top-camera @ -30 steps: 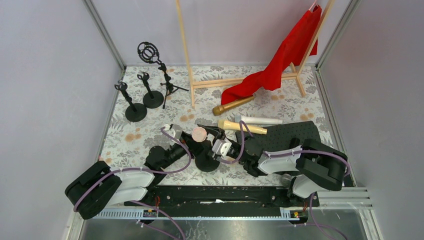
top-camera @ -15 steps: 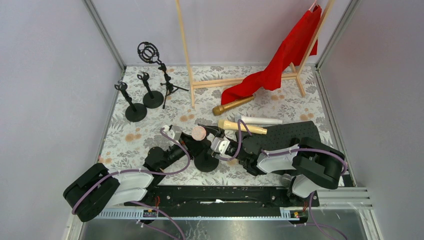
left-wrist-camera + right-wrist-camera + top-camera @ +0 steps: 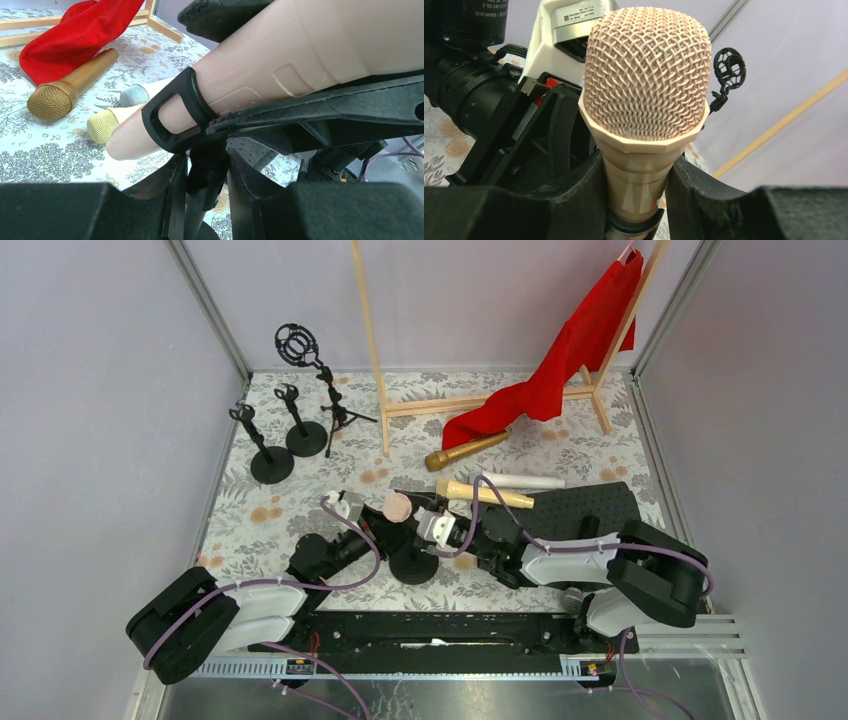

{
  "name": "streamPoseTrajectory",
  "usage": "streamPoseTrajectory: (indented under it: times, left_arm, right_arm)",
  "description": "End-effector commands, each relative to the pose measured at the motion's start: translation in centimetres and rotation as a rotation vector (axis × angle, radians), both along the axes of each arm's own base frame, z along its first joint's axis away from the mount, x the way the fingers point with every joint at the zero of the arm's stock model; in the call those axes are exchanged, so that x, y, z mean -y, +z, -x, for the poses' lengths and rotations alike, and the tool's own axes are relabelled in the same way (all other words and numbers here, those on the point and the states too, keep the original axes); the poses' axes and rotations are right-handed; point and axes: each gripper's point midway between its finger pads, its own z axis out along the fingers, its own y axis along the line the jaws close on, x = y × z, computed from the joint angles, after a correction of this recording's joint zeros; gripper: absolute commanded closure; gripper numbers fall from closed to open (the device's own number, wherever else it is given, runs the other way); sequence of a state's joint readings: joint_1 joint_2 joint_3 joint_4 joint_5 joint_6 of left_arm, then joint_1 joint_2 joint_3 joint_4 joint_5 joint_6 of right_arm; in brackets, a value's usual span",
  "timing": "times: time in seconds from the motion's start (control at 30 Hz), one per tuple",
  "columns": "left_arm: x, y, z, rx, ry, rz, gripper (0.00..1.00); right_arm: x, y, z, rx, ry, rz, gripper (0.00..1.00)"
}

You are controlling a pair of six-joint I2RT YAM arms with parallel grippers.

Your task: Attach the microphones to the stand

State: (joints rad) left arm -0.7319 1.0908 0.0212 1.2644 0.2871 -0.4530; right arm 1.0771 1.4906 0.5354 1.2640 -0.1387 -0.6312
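The pink microphone [image 3: 397, 506] stands tilted in the clip of a black round-base stand [image 3: 413, 565] at the front middle. In the left wrist view its body [image 3: 260, 65] passes through the black clip ring [image 3: 172, 117]. My left gripper [image 3: 205, 172] is shut on the stand's post [image 3: 200, 200], just below the clip. My right gripper [image 3: 636, 192] is shut on the pink microphone's neck below its mesh head [image 3: 646, 75]. The gold microphone [image 3: 465, 451], pale yellow microphone [image 3: 483, 493] and white microphone [image 3: 515, 480] lie on the table behind.
Two small round-base stands [image 3: 270, 462] [image 3: 305, 435] and a tripod with a shock mount [image 3: 300, 345] stand at the back left. A wooden rack [image 3: 372, 350] with a red cloth [image 3: 570, 350] is at the back. A black perforated board [image 3: 590, 510] lies on the right.
My right gripper has barely moved, the arm's elbow swinging a little right. The pink microphone head has barely shifted. The left arm stays on the stand.
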Motion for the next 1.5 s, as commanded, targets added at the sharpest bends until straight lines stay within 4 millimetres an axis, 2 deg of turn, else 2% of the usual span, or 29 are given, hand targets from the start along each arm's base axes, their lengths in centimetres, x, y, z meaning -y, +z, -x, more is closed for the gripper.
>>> streamPoseTrajectory:
  times: [0.0,0.03,0.17,0.3,0.37,0.63,0.8,1.03,1.47]
  left_arm:
    - [0.6,5.9,3.7,0.146,-0.169,0.168,1.0]
    - [0.6,5.9,3.6,0.146,-0.167,0.167,1.0]
    - [0.6,6.0,3.6,0.147,-0.167,0.167,1.0]
    - [0.6,5.9,3.6,0.145,-0.166,0.164,1.0]
    - [0.6,5.8,3.6,0.142,-0.167,0.162,1.0]
    - [0.7,5.6,3.6,0.132,-0.168,0.154,1.0]
    - [0.7,5.4,3.6,0.127,-0.169,0.15,1.0]
    - [0.8,4.9,3.3,0.114,-0.164,0.132,1.0]
    - [1.1,4.6,3.2,0.101,-0.167,0.122,1.0]
  right_arm:
    - [5.4,-11.0,-4.4,-0.125,-0.232,0.439,0.84]
    - [4.8,-9.6,-4.1,-0.114,-0.213,0.409,0.78]
    - [2.7,-5.1,-3.0,-0.093,-0.132,0.301,0.68]
    - [1.7,-1.3,-2.0,-0.103,-0.068,0.178,0.6]
    - [1.6,0.5,-1.6,-0.104,-0.048,0.119,0.53]
    - [1.1,5.4,-0.2,-0.075,0.02,0.001,0.38]
    - [1.3,7.5,0.4,-0.064,0.041,-0.044,0.34]
    - [1.5,9.4,1.3,-0.093,0.083,-0.097,0.28]
    - [1.1,10.0,2.6,-0.104,0.151,-0.085,0.29]
